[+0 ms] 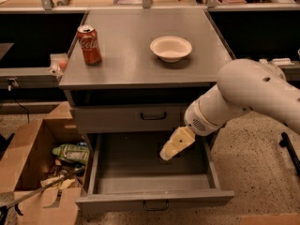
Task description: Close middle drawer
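In the camera view the middle drawer (pixel 154 182) stands pulled out below the top drawer (pixel 126 118). My gripper (pixel 177 143) hangs over its tray, holding nothing I can see, though I cannot tell how far open it is. I judge the push not yet begun: next I must reach the front panel (pixel 117 202) and press it inward.

The gripper (pixel 174 145) hangs over the back of the open drawer (pixel 154 198) and covers part of its floor. The arm (pixel 253 95) runs off the right edge and hides the right end of the upper drawer (pixel 126 118). The box (pixel 23 163) is cut by the left and bottom edges, and its contents are a jumble, hard to name. Things on the far counter (pixel 117 3) are cropped at the top.
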`<state>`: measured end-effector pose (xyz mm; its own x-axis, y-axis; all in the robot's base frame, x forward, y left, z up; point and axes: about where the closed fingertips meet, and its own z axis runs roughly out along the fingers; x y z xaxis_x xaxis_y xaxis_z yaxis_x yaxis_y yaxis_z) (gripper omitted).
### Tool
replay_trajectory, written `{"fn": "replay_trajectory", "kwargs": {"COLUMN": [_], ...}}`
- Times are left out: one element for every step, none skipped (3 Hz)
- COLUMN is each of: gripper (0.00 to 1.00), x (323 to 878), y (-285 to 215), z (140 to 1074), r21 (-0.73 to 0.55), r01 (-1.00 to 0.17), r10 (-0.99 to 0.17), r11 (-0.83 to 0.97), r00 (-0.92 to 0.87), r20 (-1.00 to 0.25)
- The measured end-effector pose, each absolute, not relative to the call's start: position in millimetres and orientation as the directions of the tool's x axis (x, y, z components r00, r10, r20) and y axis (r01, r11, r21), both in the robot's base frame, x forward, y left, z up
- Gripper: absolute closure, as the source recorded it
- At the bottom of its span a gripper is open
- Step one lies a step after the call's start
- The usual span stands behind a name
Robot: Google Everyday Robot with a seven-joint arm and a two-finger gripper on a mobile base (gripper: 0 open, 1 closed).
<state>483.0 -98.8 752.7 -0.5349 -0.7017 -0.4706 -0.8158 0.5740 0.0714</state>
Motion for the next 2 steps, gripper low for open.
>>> {"fn": "replay_trajectory", "kwargs": {"gripper": [0.0,0.0], "x": [481,477], "y": [-103,-108], "z": [796,819], "r21": [0.004,-0.034], "r01": [-0.825,-0.825], "r10": [-0.699,-0.697], "r11": [0.565,0.564], "r00": [-0.481,-0.454], "r20": [-0.529,-0.555]}}
